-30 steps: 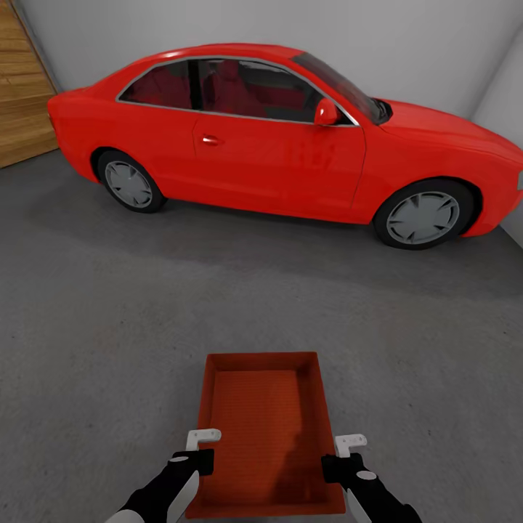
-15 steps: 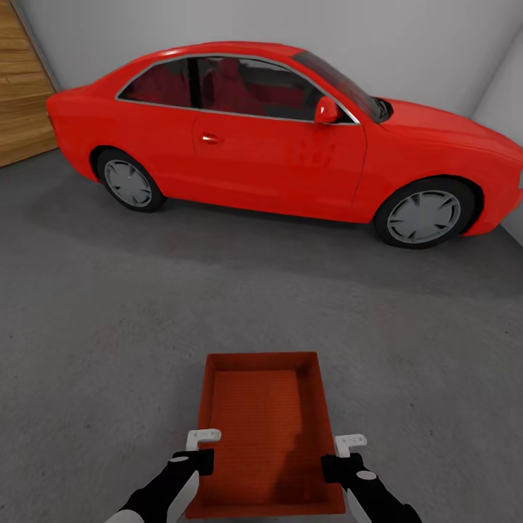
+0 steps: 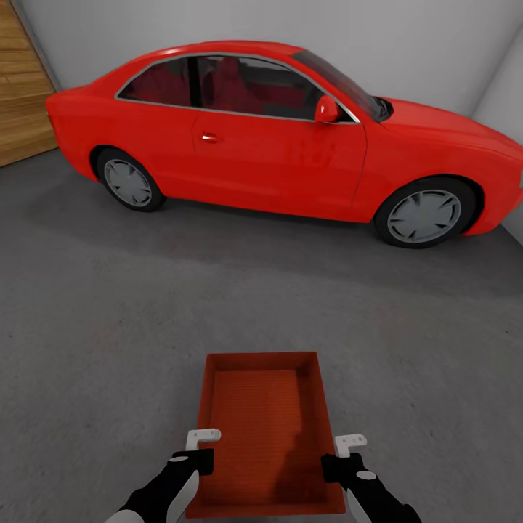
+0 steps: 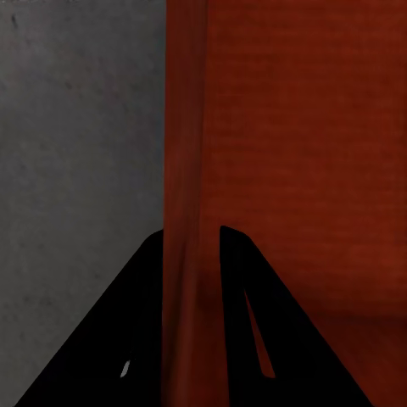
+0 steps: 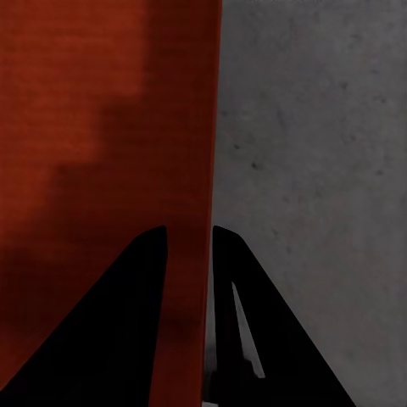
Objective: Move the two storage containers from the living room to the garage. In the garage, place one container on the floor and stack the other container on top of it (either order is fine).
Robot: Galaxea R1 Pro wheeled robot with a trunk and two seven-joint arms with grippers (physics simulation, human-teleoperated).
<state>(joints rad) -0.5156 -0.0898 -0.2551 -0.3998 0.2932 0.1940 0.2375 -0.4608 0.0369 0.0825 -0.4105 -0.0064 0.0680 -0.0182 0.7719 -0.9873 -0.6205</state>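
An orange-red bin (image 3: 265, 428) is seen low in the middle of the frame, over the grey floor (image 3: 109, 349). Its left wall is pinched by the left gripper (image 4: 191, 246), its right wall by the right gripper (image 5: 188, 242). A red car (image 3: 283, 138) is parked across the top.

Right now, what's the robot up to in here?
It is in the garage, facing a red car, holding one orange-red storage container with both arms. The left end effector is closed over the container's left wall and the right end effector over its right wall, one finger inside and one outside on each side. The container sits low over the grey concrete floor; whether it touches the floor can't be told. A wooden door stands at far left.
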